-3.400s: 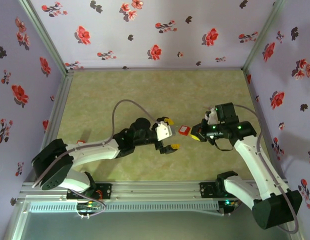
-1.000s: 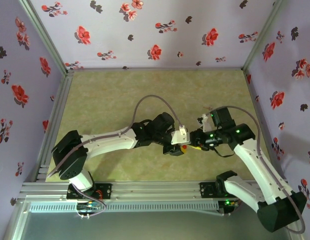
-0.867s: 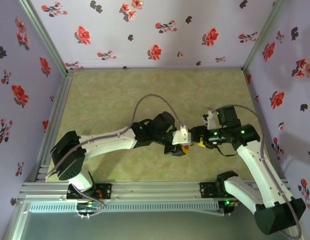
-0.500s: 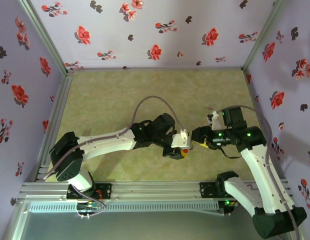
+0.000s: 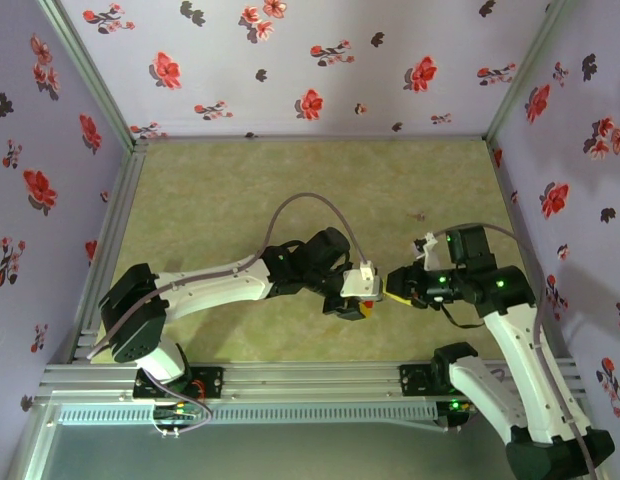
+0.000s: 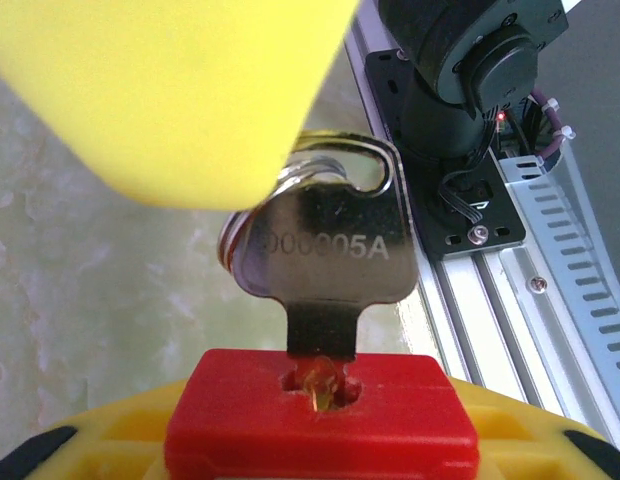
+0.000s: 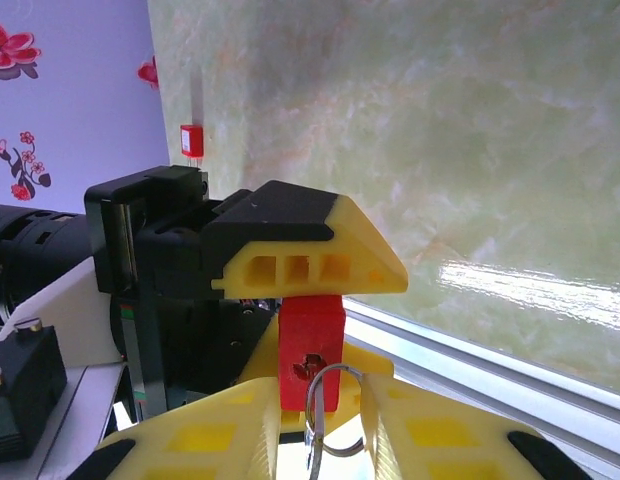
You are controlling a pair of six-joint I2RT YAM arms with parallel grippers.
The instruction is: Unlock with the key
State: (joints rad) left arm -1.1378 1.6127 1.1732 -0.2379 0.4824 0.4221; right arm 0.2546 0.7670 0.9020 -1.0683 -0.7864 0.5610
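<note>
**Top view:** L pincer (image 5: 358, 298) and R pincer (image 5: 395, 284) meet tip to tip over the surface (image 5: 290, 190), toward its near edge. L comes in from the left, R from the right. The small parts btw them are too tiny to read here.

**L wrist:** the key (image 6: 325, 265) stands w/ its blade sunk in the keyhole of the red padlock (image 6: 320, 415). Its head, stamped 000005A, sticks out away from the lock, w/ a ring behind it. The padlock sits btw L's yellow fingers (image 6: 100, 445) at the bottom edge. A big blurred yellow finger (image 6: 180, 90) of R overlaps the top of the head.

**R wrist:** L pincer is clamped on the padlock, one finger above and one below, keyhole face toward R. The key ring (image 7: 325, 410) hangs in the gap btw R's own fingers (image 7: 190, 440), right at the keyhole. R's fingers flank the key head, but can't tell if they actually pinch it.

**Judgement:** insertion looks done, so next is prob a twist. The key's long axis runs straight from R pincer into the lock, so the turn goes about that axis. R is the arm on the key. L only braces the lock.
</note>
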